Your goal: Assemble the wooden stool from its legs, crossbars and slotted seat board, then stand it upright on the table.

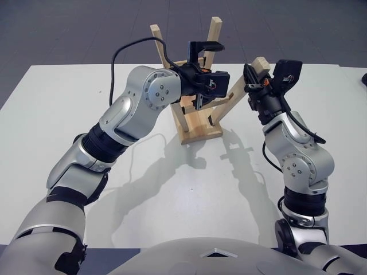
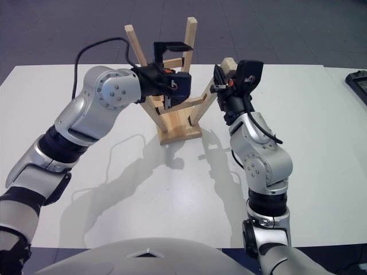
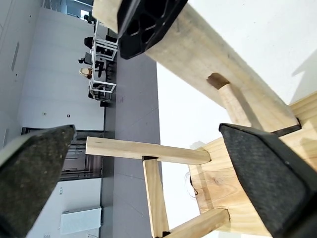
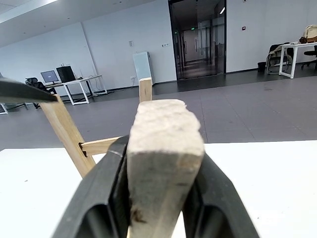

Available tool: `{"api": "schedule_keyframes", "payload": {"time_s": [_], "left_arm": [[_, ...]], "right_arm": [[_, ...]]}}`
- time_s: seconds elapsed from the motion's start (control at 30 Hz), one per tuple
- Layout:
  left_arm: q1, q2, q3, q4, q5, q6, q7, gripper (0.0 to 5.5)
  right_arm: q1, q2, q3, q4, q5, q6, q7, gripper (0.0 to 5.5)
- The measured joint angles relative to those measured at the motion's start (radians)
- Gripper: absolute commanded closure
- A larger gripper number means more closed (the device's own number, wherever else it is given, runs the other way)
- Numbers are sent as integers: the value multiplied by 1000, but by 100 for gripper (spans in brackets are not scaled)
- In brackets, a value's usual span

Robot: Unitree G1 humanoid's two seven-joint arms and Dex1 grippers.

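The white table [image 1: 69, 109] lies nearest, and both arms rise over it toward 12 o'clock. The stool [image 2: 179, 117] stands past the table's middle, close to the far edge. It is upside down, with the seat [image 1: 200, 130] flat on the top and the four legs splayed upward.

At 3 o'clock of the stool, the right gripper [image 4: 166, 191] is pinching the top end of the nearer right leg [image 4: 166, 144]. A black finger presses on each side of the wood, and the rough sawn end pokes out just above them.

From 9 o'clock, the left gripper [image 3: 148, 171] reaches in among the legs above the seat. Its fingers [image 3: 267, 173] are spread wide and clamp nothing. The held leg and a peg socketed into it lie ahead, across the gap between them.

A crossbar [image 2: 195, 102] runs from the held leg toward the leg at 9 o'clock, low over the seat.

Farther back, the two far legs [image 1: 214, 28] stick up free, tilted apart, with another bar joining them.

Beyond the table's far edge is grey floor [image 1: 74, 28].
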Motion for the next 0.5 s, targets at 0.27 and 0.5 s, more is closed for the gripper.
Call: {"api": "schedule_keyframes", "payload": {"time_s": [0.27, 0.5], "left_arm": [[43, -26, 74, -57, -77, -41, -22, 10], [127, 47, 42, -141, -91, -42, -180, 10]], "right_arm": [[-10, 12, 20, 0, -34, 1, 2, 441], [-11, 25, 24, 0, -41, 1, 4, 443]]}}
